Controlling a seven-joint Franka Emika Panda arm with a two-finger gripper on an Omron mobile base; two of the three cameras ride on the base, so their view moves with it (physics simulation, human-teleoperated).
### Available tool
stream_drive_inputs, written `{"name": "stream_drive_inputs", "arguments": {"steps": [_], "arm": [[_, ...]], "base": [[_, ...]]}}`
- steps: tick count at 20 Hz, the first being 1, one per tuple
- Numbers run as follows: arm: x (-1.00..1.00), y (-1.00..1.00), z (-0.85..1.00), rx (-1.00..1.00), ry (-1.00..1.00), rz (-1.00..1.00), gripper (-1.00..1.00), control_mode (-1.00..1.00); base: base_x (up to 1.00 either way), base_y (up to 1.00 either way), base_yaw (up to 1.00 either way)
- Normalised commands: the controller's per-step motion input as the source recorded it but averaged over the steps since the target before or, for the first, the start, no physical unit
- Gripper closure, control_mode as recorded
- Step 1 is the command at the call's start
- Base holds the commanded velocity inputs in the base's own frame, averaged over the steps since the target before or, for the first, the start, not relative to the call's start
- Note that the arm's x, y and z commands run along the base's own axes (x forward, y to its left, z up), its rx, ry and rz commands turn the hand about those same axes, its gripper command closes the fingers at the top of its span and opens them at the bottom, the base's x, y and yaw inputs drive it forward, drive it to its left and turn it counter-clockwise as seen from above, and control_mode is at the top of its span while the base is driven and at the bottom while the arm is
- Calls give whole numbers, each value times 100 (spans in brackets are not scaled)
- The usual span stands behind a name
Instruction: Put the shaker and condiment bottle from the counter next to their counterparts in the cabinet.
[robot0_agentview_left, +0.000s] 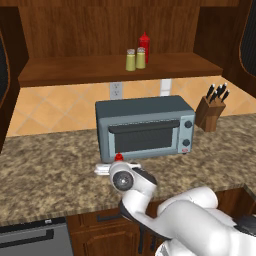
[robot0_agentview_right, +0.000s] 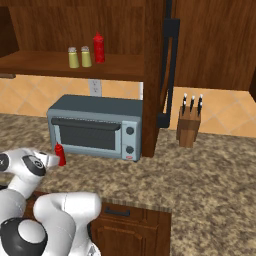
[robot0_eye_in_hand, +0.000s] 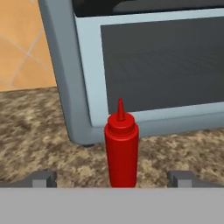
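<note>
The dark wood-grain cabinet (robot0_agentview_left: 100, 30) filled the top of the left base view, its plank shelf (robot0_agentview_left: 75, 70) carrying two yellow-green, silver-capped shakers (robot0_agentview_left: 135, 59) side by side and a red bottle (robot0_agentview_left: 144, 46) just behind them. Below stood the grey toaster oven (robot0_agentview_left: 145, 126) on the speckled worktop (robot0_agentview_left: 45, 165). Low at centre in the hand view, the condiment bottle (robot0_eye_in_hand: 121, 148), slim, red, with a tapered nozzle, stood upright before the oven, between the wide-open jaws of the gripper (robot0_eye_in_hand: 111, 178).

Glossy red condiment bottle (robot0_eye_in_hand: 121, 151), speckled stone counter (robot0_eye_in_hand: 39, 144)
</note>
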Motion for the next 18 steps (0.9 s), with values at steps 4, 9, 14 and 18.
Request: {"name": "stream_drive_inputs", "arguments": {"steps": [4,9,14,18], "arm": [[13,-26,-16,0,0,5,-100,-100],[11,-17,-26,0,-1,5,-100,-100],[15,-17,-25,0,-1,4,-100,-100],[18,-20,-21,0,0,4,-100,-100]], "base": [[0,0,0],[0,0,0],[0,0,0],[0,0,0]]}}
